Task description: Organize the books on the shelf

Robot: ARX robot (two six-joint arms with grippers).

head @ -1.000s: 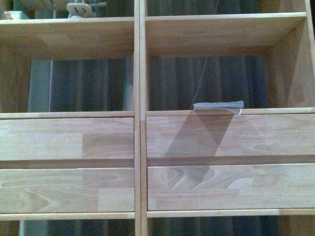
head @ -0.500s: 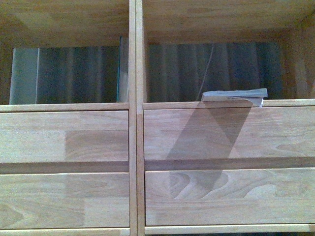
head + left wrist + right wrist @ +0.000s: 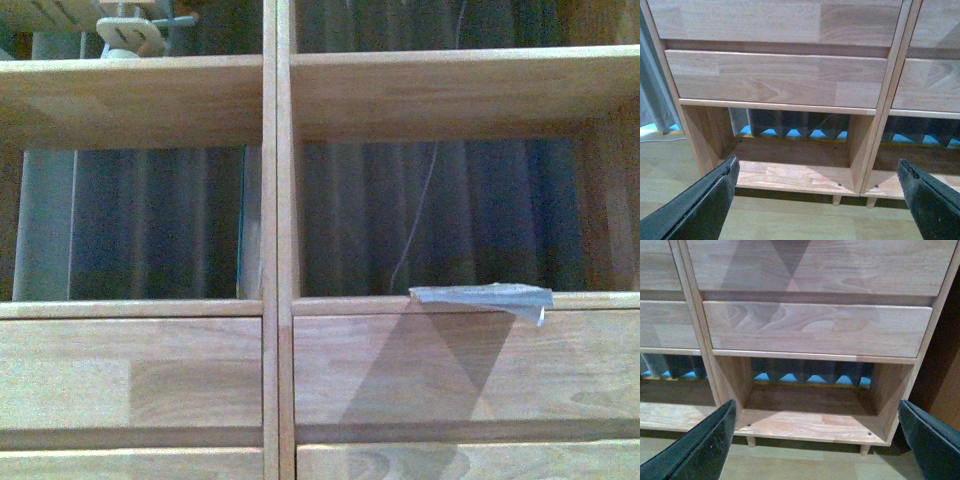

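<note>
Since half a second ago the front view has swung upward: the ledge under the paperback [image 3: 480, 296] now sits lower in frame and the board above it is back in view; the paperback has not shifted on its ledge.

The left claw [image 3: 816, 162] is released and empty, its dark tapered fingers [image 3: 705, 200] spread wide before the lowest open bay of the bookcase [image 3: 790, 175], just above the floor [image 3: 790, 220]; the right claw [image 3: 816, 402] is likewise released and empty at the neighbouring lowest bay.

In the front view neither arm shows; the paperback lies flat at 4 o'clock from centre, right of the divider [image 3: 270, 250], front edge overhanging, one corner drooping; the teal book [image 3: 243, 225], a mere sliver, appears to stand upright at 9 o'clock against the divider.

Step in hand, by judgement: approach to the flat paperback; both claws sit well below it, so the next move calls for raising one arm and closing on the overhanging edge.

Paperback: thin, limp, likely to flex; bookcase: smooth, light, jointed wood, square-edged; drawer fronts [image 3: 130, 375]: plain, without handles.
</note>
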